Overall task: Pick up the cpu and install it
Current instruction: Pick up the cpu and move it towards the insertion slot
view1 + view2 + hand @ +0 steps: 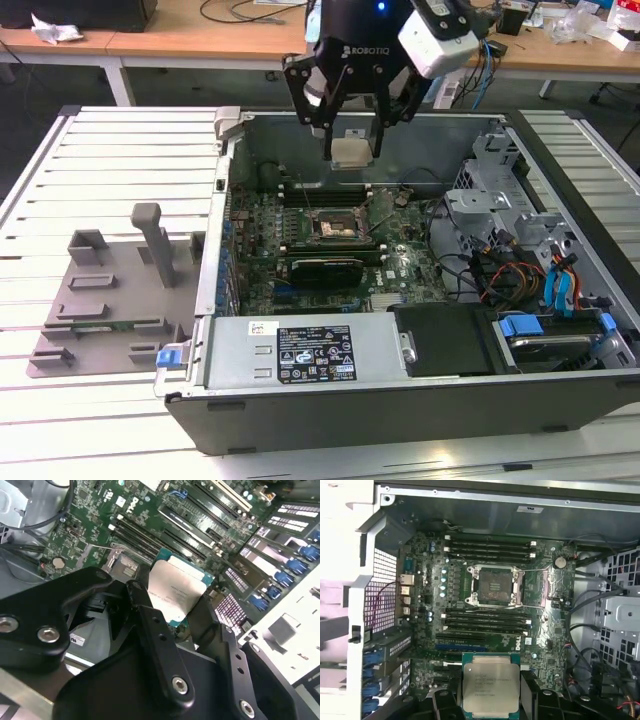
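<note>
Pale silver chip: the cpu is seen held off the board, gripped at two opposite edges by dark fingers; its metal top is presented flat in both wrist views.
Hand: the hand is closed on the cpu to the chip's own width, no further; nothing else is held.
Position of hand: it is hung above the open computer case, toward the rear wall of the case as the exterior view shows it.
Socket: the motherboard socket is seen open and unoccupied, its metal frame clear.
Key relation: the cpu is judged to lie above the socket and offset from it toward the rear of the case; in the exterior view the socket is below the chip and slightly to that view's left. The chip's edges appear roughly parallel to the socket frame in the first wrist view.
Surroundings: a grey fixture plate rests on the slatted bench beside the case, at the exterior view's left.
Task standing: pick-up is judged done; seating is not yet done.
</note>
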`<move>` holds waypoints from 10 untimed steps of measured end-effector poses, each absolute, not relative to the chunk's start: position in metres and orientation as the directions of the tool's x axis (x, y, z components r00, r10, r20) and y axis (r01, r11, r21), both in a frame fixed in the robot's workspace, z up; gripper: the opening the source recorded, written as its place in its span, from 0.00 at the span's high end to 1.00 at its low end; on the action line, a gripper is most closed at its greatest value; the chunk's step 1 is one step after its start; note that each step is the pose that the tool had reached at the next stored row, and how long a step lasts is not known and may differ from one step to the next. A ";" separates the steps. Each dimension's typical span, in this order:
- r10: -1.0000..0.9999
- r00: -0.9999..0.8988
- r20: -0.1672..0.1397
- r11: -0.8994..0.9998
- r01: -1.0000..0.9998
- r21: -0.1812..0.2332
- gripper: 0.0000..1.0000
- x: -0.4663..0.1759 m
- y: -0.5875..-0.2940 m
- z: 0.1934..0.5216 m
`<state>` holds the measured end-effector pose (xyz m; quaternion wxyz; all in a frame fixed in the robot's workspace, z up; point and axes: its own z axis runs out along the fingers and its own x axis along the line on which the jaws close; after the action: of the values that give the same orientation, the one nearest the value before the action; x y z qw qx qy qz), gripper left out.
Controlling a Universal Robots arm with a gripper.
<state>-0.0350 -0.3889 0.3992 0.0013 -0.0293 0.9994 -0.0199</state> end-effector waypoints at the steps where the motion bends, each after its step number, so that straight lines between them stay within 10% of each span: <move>1: -0.059 -0.998 -0.001 0.997 -0.059 -0.040 0.45 -0.033 -0.388 0.397; 10: -0.058 -0.998 0.008 0.997 -0.059 -0.039 0.45 -0.019 -0.361 0.366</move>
<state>-0.0195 -0.3610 0.3663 -0.0034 -0.0293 0.9994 -0.0198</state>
